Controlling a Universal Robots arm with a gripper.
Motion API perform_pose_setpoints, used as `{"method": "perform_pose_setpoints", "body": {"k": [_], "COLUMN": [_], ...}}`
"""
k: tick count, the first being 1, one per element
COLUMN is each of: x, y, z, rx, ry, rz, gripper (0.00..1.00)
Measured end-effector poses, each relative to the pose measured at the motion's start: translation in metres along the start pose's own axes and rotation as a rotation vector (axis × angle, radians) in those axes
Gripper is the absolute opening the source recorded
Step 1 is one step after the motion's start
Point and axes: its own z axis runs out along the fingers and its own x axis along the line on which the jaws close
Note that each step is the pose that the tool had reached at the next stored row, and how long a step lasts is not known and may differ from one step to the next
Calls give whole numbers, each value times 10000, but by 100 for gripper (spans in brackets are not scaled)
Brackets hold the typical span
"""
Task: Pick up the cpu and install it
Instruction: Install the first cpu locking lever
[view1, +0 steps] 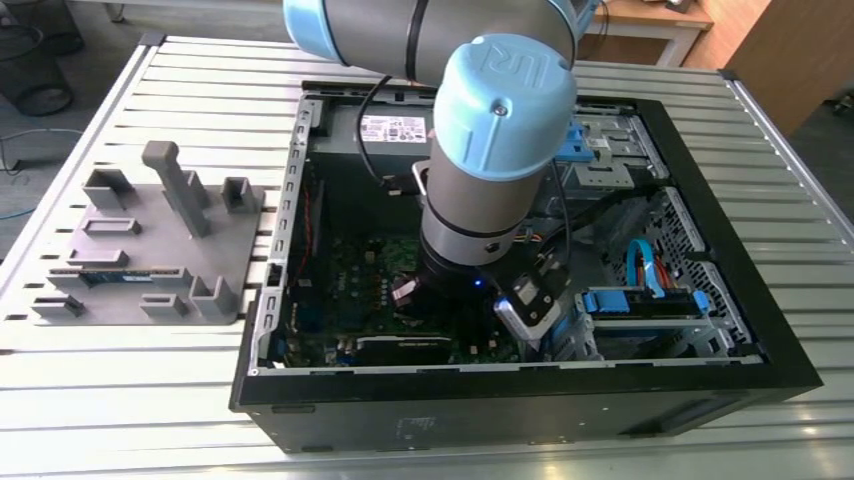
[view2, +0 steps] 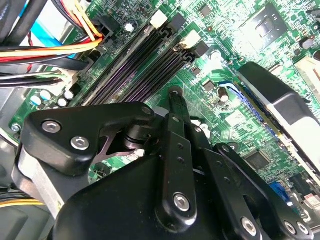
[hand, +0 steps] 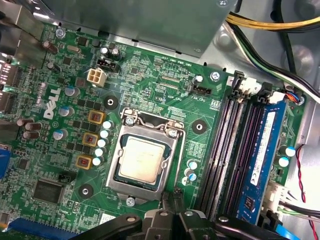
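inside the computer case (view1: 334, 420), on the motherboard (hand: 165, 80), the cpu (hand: 141, 161) already lies flat in its socket (hand: 116, 175); gripper (hand: 172, 200) just beside it holds nothing, fingers look drawn together; socket frame looks unlatched.

1 cpu (hand: 142, 159), 2 RAM sticks (hand: 261, 159), 4 RAM slots (hand: 235, 150), 1 mobo (hand: 150, 75).

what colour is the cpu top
Silver-grey metal, cpu seated in the socket; clearest in the first wrist view.

It looked like a robotics workshop: an opened black desktop computer case (view1: 534, 400) lay on a slatted metal workbench (view1: 120, 400), a grey plastic parts fixture (view1: 154, 250) at nine o'clock.
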Motion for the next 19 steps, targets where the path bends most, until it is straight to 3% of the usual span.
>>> {"method": "perform_pose_setpoints", "body": {"k": [8, 15, 19], "x": [12, 11, 10], "y": [4, 7, 11], "z": [-11, -121, -224], "rx": [-27, -19, -17], "ry": [-9, -6, -5], "rz": [1, 1, 1], "gripper": [11, 11, 11]}}
